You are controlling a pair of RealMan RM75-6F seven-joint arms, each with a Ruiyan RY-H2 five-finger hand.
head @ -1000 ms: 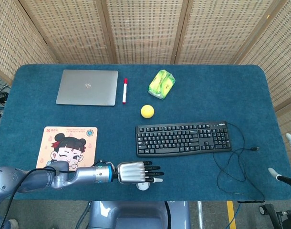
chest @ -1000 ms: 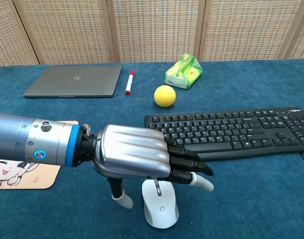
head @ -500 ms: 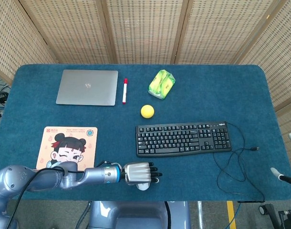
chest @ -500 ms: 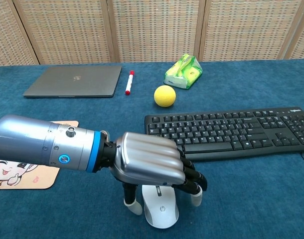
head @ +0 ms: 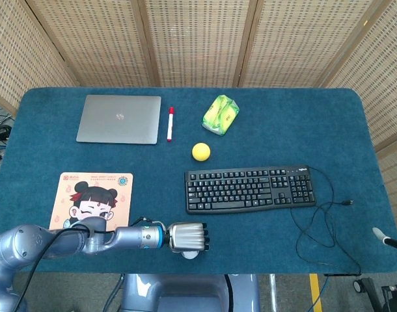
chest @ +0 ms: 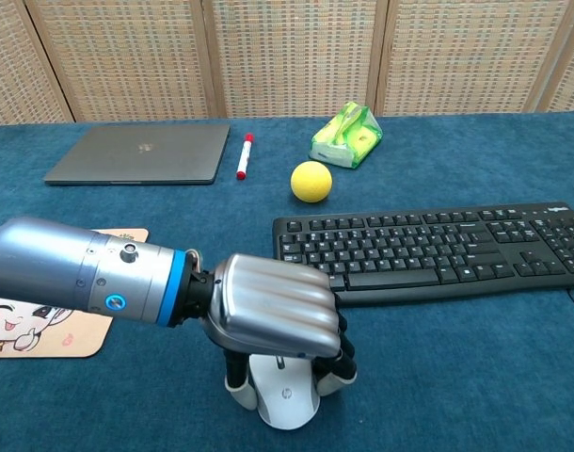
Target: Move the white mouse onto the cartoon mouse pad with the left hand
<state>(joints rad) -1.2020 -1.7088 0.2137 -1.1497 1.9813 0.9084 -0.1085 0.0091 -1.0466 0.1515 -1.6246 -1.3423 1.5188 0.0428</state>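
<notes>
1. my left hand grips the white mouse at the table's near edge.
2. i should lift gently, then carry it left to the cartoon mouse pad.

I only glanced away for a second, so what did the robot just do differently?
The left hand curled its outstretched fingers down and closed them around the white mouse, which slid slightly left. The keyboard, yellow ball and cartoon mouse pad stayed put.

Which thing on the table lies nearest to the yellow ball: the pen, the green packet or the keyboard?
The keyboard; its top edge lies just below the ball. The pen and green packet lie farther.
</notes>
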